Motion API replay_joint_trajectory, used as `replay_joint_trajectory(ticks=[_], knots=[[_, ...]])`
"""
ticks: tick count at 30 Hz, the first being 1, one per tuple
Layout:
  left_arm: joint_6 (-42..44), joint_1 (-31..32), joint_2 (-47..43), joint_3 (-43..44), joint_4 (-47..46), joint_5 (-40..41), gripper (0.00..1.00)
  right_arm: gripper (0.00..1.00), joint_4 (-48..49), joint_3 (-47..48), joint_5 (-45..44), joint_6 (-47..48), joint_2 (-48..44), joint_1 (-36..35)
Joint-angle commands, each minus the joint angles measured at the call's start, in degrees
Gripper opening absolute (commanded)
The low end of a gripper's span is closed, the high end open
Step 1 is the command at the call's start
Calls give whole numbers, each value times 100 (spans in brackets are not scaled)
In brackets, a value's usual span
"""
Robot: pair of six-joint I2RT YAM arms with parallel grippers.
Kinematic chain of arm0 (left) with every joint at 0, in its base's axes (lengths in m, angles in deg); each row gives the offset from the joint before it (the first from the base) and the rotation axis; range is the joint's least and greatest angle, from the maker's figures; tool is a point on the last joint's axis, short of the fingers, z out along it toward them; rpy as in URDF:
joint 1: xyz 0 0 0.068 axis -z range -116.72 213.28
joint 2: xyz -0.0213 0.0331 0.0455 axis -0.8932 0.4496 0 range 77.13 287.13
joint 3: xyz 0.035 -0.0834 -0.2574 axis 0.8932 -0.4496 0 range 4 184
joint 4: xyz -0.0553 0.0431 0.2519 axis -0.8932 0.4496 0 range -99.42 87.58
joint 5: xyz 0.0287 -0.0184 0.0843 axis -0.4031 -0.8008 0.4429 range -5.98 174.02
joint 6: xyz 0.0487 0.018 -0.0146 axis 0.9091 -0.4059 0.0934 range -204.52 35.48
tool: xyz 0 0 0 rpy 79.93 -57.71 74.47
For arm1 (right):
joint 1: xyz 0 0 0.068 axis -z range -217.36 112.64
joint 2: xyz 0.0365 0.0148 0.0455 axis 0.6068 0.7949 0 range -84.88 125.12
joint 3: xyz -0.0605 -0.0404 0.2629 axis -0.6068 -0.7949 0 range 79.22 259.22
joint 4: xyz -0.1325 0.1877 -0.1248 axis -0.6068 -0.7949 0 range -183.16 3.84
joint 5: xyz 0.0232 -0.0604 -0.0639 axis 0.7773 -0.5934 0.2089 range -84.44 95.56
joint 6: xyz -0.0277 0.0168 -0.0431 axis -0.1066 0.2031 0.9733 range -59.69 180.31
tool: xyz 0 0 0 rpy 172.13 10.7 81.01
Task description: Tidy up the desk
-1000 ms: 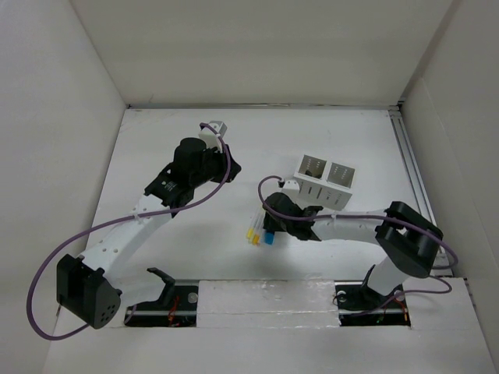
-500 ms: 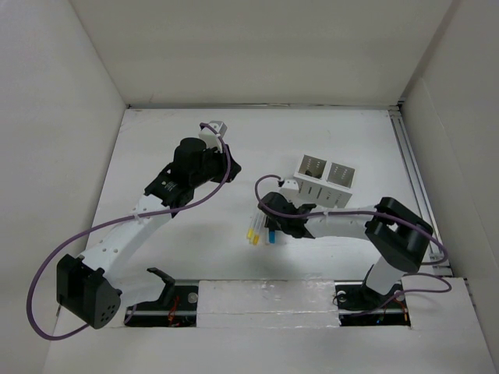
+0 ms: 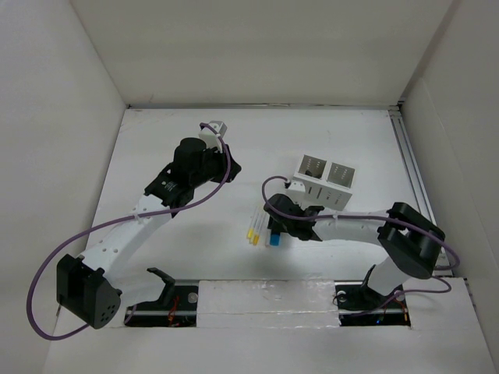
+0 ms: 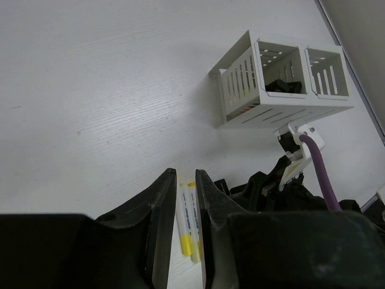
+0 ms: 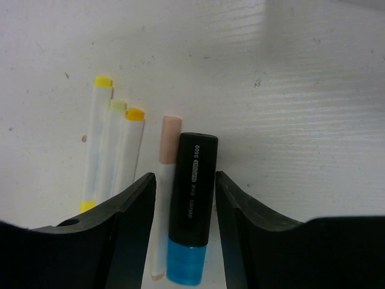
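On the white desk (image 3: pixel 351 140) lie yellow-capped pens (image 3: pixel 253 227), and beside them a black highlighter (image 3: pixel 272 238) with a blue cap. In the right wrist view my right gripper (image 5: pixel 185 177) is open and low. The highlighter (image 5: pixel 191 198) and a thin peach-capped pen (image 5: pixel 168 141) lie between its jaws. The yellow-capped pens (image 5: pixel 114 144) lie just outside the left jaw. My left gripper (image 3: pixel 230 166) hovers above the desk. In its own view the left gripper (image 4: pixel 186 174) has its jaws a narrow slit apart with nothing between them, and the pens (image 4: pixel 183 223) show far below.
A white slotted two-compartment holder box (image 3: pixel 326 179) stands behind the right gripper, with something black (image 4: pixel 283 86) in one compartment. A metal rail (image 3: pixel 413 171) runs along the right edge. White panels wall the desk on three sides.
The right arm's elbow swung slightly left and came back, and the gripper stayed over the highlighter. The left arm and the pens have not moved.
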Motion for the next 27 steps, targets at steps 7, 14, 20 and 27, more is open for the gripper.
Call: replay_joint_trajectory(ticks=[7, 14, 20, 27], knots=[[-15, -22, -76, 178, -152, -123, 16, 40, 127, -80, -97, -85, -211, -9], [-6, -22, -85, 170, -169, -114, 16, 38, -40, -80, -211, -190, -26, -9], [-15, -22, -76, 178, -161, -105, 16, 33, -49, -97, -220, -252, 45, -9], [-6, -22, -84, 178, -178, -123, 16, 46, -155, 43, -167, -217, 291, -9]])
